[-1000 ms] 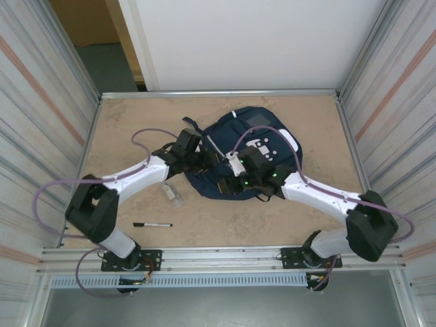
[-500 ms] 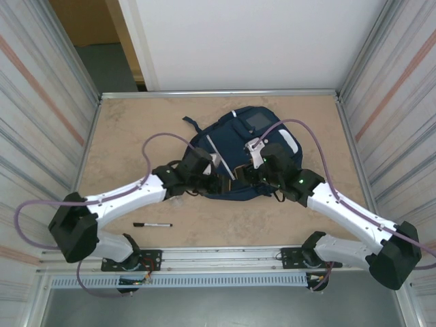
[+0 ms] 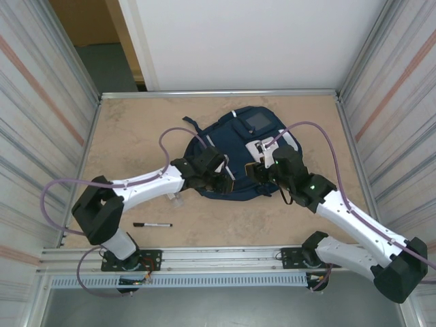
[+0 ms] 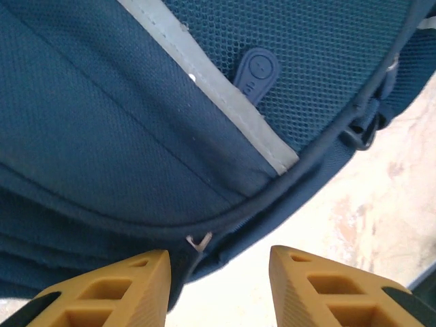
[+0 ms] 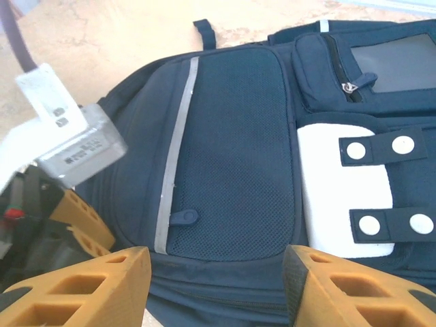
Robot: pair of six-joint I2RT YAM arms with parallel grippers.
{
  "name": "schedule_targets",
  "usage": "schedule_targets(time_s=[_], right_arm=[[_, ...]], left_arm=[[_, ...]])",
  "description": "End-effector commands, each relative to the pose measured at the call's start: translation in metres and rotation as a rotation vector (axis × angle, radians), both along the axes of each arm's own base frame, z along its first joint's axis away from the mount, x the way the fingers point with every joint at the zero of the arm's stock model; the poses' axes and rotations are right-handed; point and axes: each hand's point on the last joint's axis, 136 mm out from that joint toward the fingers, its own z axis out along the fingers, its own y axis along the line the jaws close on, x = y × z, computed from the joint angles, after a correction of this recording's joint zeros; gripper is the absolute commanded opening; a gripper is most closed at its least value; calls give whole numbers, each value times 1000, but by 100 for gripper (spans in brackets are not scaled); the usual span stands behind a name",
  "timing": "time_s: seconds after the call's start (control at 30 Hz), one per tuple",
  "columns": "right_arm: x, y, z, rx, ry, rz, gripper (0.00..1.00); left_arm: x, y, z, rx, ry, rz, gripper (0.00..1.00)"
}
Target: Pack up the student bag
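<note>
Beige table (image 3: 136, 136): student bag (image 3: 237, 138), black marker (image 3: 152, 224)

A beige, marbled table top (image 3: 136, 129) sits inside a thin metal rim (image 3: 218, 93). The left wall (image 3: 34, 122) and right wall (image 3: 398, 95) are corrugated metal. A white panel (image 3: 259, 41) closes the back. Beside it are a brown wall (image 3: 82, 20) and grey floor (image 3: 109, 65). The light is even.

Robot test cell, laboratory type. Beige tabletop (image 3: 129, 136) enclosed by aluminium frame rail (image 3: 218, 93) at 12 o'clock, ribbed metal panels (image 3: 34, 122) at 9 and 3 o'clock, white partition (image 3: 259, 41) beyond. Two robot arms (image 3: 146, 184) bolted to slotted rail (image 3: 218, 257) at 6 o'clock.
</note>
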Motion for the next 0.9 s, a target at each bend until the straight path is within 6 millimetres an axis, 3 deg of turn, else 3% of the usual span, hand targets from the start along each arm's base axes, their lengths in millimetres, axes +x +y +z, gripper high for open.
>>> schedule_targets(time_s=[0.0, 0.17, 0.27, 0.37, 0.47, 0.6, 0.67, 0.87], right_arm=[[-1, -6, 3, 12, -17, -21, 54], [-1, -5, 2, 21, -22, -13, 54], [2, 0, -4, 13, -36, 13, 54], [-4, 17, -9, 10, -65, 152, 54], [-6, 26, -11, 3, -127, 233, 54], [-7, 35, 1, 56, -208, 336, 55], [-18, 44, 7, 114, -286, 505, 54], [-60, 65, -17, -23, -366, 942, 57]], left_arm=[[9, 10, -5, 94, -43, 6, 42], [14, 13, -22, 185, -37, 13, 41], [14, 15, -34, 220, -14, 36, 29], [10, 10, -34, 195, 4, 15, 17], [9, 4, -27, 158, -14, -27, 0], [6, -8, -1, 75, -55, -99, 0], [8, -8, 13, 39, -112, -114, 0], [8, -7, 38, -49, -207, -190, 0]])
